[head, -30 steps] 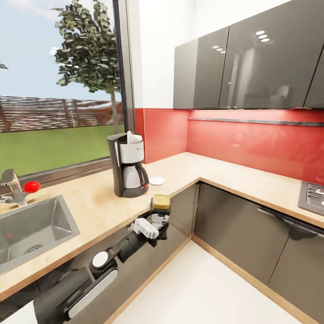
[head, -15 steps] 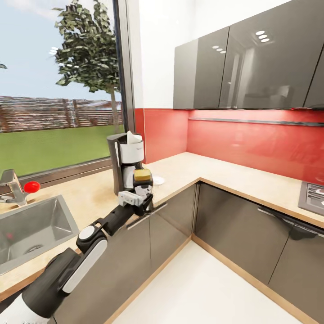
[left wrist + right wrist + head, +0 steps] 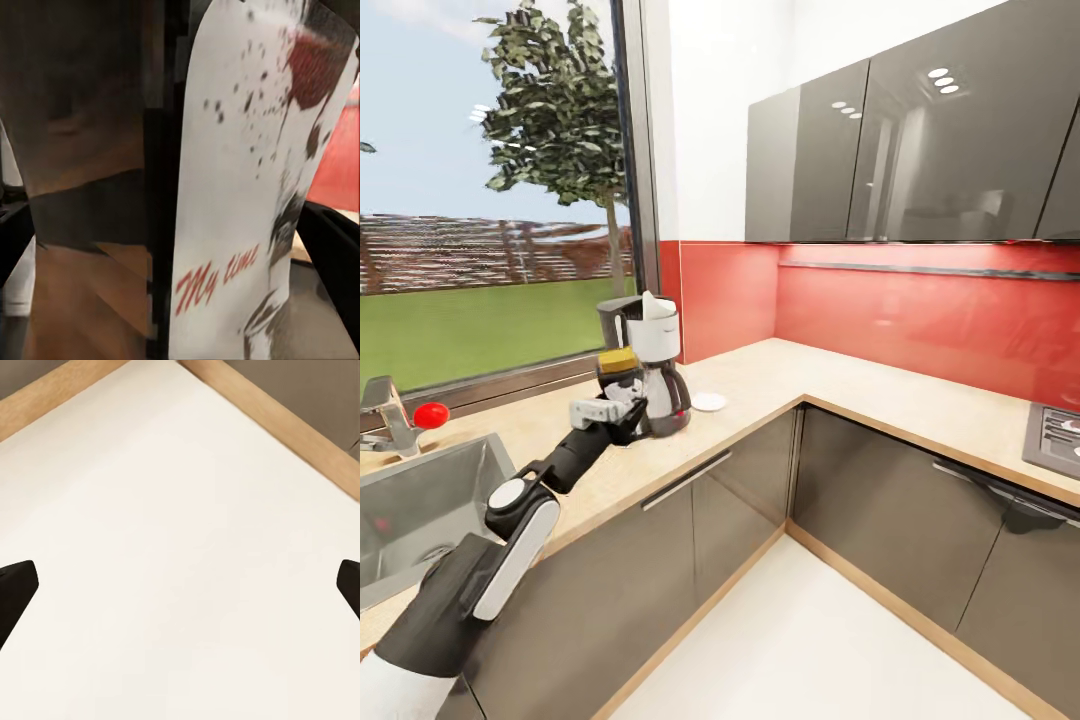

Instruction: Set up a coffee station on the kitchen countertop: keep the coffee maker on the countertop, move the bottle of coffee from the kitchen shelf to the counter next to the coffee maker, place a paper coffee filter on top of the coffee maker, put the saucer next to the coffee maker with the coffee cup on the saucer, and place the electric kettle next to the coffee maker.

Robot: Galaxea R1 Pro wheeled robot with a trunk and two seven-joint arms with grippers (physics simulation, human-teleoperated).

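Yellow-capped dark glass coffee bottle [image 3: 620, 372], its white label printed in red script [image 3: 240, 210], is clamped upright by the left pincer [image 3: 612, 410] just beside the black coffee maker [image 3: 650, 365], above the beige countertop [image 3: 780, 380]. Right pincer's dark fingertips [image 3: 15, 592] are spread wide over pale flooring.

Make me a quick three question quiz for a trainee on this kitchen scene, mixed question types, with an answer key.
1. True or false: the left gripper holds the bottle of coffee upright beside the coffee maker.
2. Multiple choice: what sits on top of the coffee maker? A) a red ball B) a paper coffee filter C) a kettle
3. Fill in: the saucer lies on the ______, on the coffee maker's far side from the sink.

Key: 1 true; 2 B; 3 countertop.
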